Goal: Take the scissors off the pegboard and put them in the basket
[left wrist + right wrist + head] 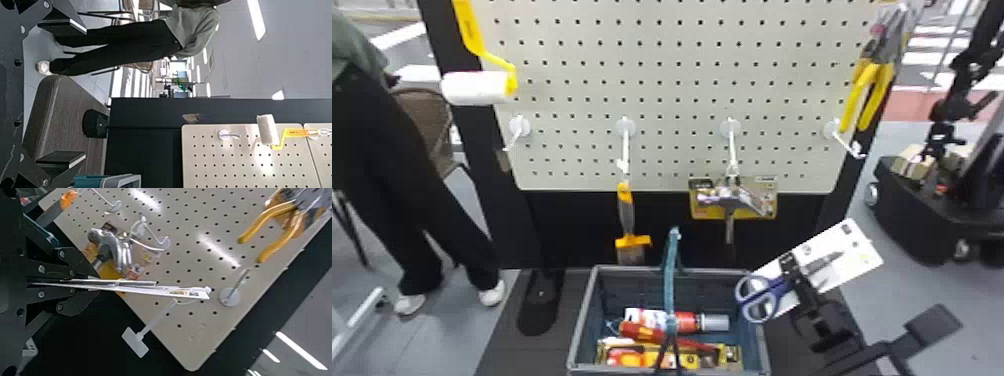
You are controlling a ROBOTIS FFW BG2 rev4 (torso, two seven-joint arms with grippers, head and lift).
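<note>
"Two claws on this rig, so which one's got the scissors?"

"Right one, for sure. The right gripper has its black fingers clamped flat across the white card that the scissors are mounted on, roughly mid-card. Off the pegboard and everything, nice. Whole thing's tilted, blades toward the upper right of the head view, blue handles toward the lower left."

"So are they in the basket or what?"

"Nah, mostly off to its right. The handles overlap the far right corner of the rim in the head view, but tbh can't tell how high up they are or if they're touching it."

"And the left claw?"

"Left gripper is wide open with nothing between its fingers, chilling over on the left side in its own wrist view."

"What about the rest of the stuff?"

"Paintbrush and a carded metal tool hang on the middle hooks, paint roller is up on the left, yellow-handled pliers on the right. Basket's already got a red-and-silver cylinder plus some packaged bits, and its handle is up."
</note>
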